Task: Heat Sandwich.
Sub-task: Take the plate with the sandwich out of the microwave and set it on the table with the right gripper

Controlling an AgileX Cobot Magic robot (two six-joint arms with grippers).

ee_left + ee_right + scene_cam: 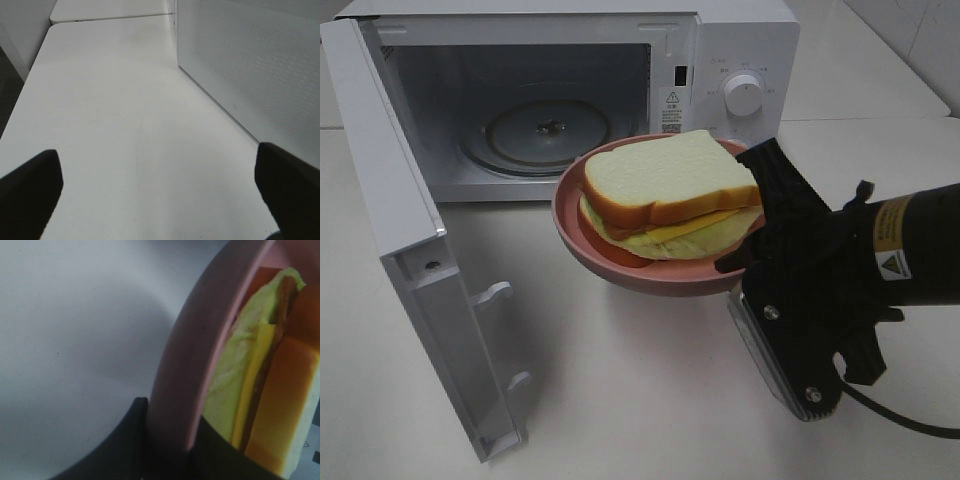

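Note:
The sandwich (665, 180), cream bread with an orange-brown crust and a pale yellow-green layer, lies on a round pink plate (610, 265). The plate hangs above the table just in front of the open microwave (740, 40). My right gripper (750, 245) is shut on the plate's right rim. The right wrist view shows its fingers (125, 440) pinching the plate rim (190, 365), with the sandwich (280, 415) just inside it. My left gripper (160, 195) shows only in the left wrist view, open and empty over bare table beside the microwave's side wall (250, 65).
The microwave door (390, 200) swings out wide to the left, reaching toward the table's front. A glass turntable (545, 130) lies inside the cavity. The control knob (745, 95) is on the right panel. White table (620, 400) stretches in front.

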